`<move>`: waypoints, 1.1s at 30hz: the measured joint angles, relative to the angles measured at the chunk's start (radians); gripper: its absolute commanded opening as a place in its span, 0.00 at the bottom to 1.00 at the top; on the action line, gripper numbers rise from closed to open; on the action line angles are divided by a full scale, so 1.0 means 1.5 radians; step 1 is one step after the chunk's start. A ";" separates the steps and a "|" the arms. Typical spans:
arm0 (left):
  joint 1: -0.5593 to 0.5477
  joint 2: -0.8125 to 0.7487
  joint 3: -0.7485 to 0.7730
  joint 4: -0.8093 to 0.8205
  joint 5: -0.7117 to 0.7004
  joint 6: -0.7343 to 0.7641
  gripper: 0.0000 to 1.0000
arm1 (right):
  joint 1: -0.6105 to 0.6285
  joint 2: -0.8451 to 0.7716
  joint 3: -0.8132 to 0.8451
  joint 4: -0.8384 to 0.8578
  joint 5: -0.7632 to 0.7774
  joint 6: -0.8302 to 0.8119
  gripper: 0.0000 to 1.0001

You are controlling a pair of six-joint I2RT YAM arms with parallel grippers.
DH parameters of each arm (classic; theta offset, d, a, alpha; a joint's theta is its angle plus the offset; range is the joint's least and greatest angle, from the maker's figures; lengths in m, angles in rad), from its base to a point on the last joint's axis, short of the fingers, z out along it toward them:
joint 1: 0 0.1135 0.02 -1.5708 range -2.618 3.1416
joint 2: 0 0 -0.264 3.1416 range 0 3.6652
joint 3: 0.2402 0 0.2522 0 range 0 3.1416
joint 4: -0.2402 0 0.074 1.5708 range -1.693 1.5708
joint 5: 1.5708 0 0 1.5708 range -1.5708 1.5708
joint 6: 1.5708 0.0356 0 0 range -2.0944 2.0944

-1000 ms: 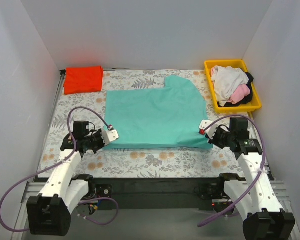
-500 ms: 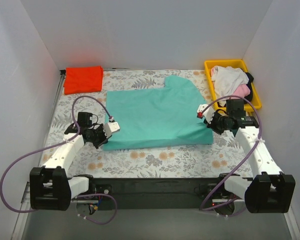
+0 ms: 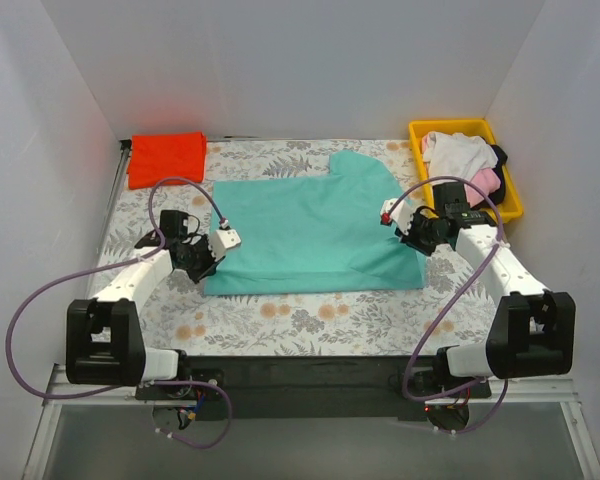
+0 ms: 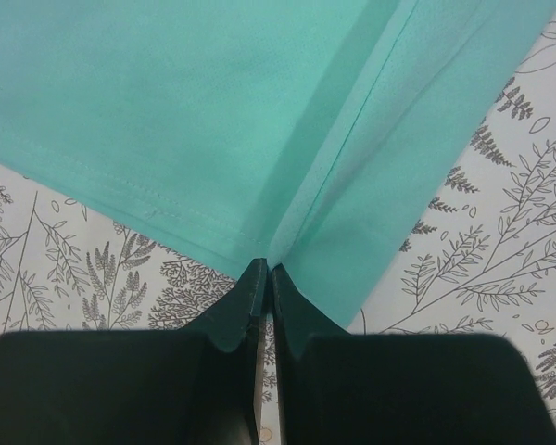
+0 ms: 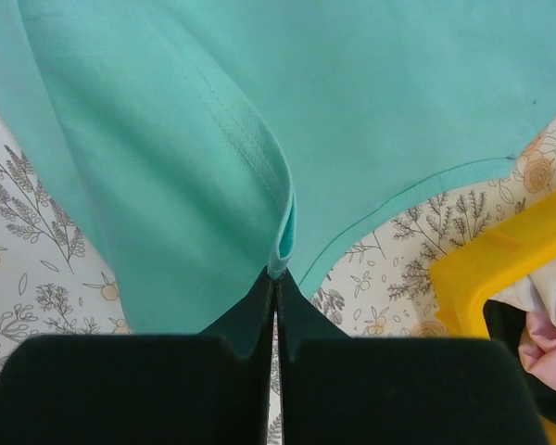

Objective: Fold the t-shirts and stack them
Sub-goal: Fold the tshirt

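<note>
The teal-green t-shirt (image 3: 310, 235) lies spread in the middle of the bench (image 3: 280, 320), on its fern-patterned cloth, with one sleeve pointing toward 12 o'clock. The left end effector (image 4: 264, 271) is pinched closed on the shirt's edge at about 8 o'clock, near the hemmed corner, and a crease runs away from its fingertips. The right end effector (image 5: 276, 276) is likewise clamped on a fold of stitched hem on the shirt's side at about 3 o'clock, with the cloth gathered into a small ridge there. The red-orange t-shirt (image 3: 167, 158) sits folded in the bench's 10 o'clock corner, well apart from the teal one. At 2 o'clock a yellow tray (image 3: 450, 126) holds a white t-shirt (image 3: 458, 160), a pink one (image 3: 485, 185) and a black one (image 3: 499, 157), bundled together.
</note>
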 measured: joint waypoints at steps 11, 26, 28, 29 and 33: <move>0.007 0.049 0.039 0.018 -0.005 -0.014 0.00 | 0.003 0.061 0.060 0.028 0.011 -0.002 0.01; 0.012 0.078 0.052 0.048 -0.021 -0.018 0.00 | 0.025 0.142 0.099 0.059 0.024 0.005 0.01; 0.013 0.080 0.052 0.050 -0.023 -0.019 0.00 | 0.026 0.148 0.099 0.064 0.028 0.007 0.01; 0.014 0.080 0.052 0.051 -0.023 -0.019 0.00 | 0.028 0.151 0.099 0.068 0.030 0.009 0.01; 0.016 0.081 0.052 0.053 -0.027 -0.020 0.00 | 0.031 0.166 0.100 0.079 0.039 0.014 0.01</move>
